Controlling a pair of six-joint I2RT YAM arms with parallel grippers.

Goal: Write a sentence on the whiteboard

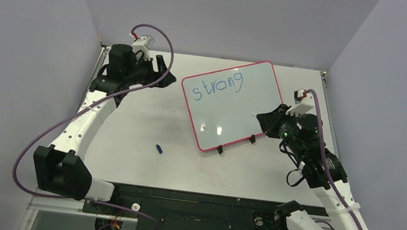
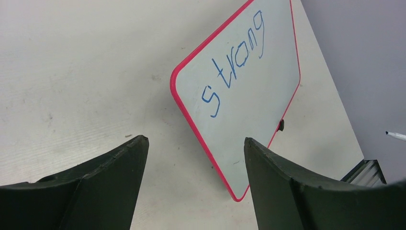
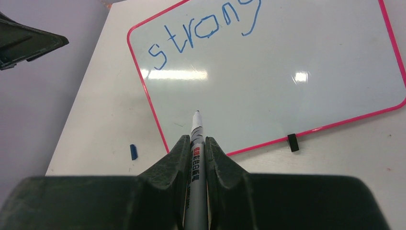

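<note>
The whiteboard (image 1: 230, 115), pale with a red-pink rim, lies tilted on the table. Of the sentence (image 1: 219, 86), one blue word, "strong", runs along the board's far edge. My right gripper (image 1: 265, 120) is at the board's right side, shut on a grey marker (image 3: 196, 158). The marker's tip points over the blank lower part of the whiteboard (image 3: 287, 86); I cannot tell if it touches. My left gripper (image 1: 164, 71) stands open and empty just left of the board. Between its fingers (image 2: 195, 140) I see bare table and a corner of the whiteboard (image 2: 249, 96).
A small blue cap (image 1: 158, 148) lies on the table, nearer than the board's left corner. It shows again as the blue cap (image 3: 134, 152) in the right wrist view. Two black clips (image 1: 220, 149) sit on the board's near rim. Grey walls close in the table.
</note>
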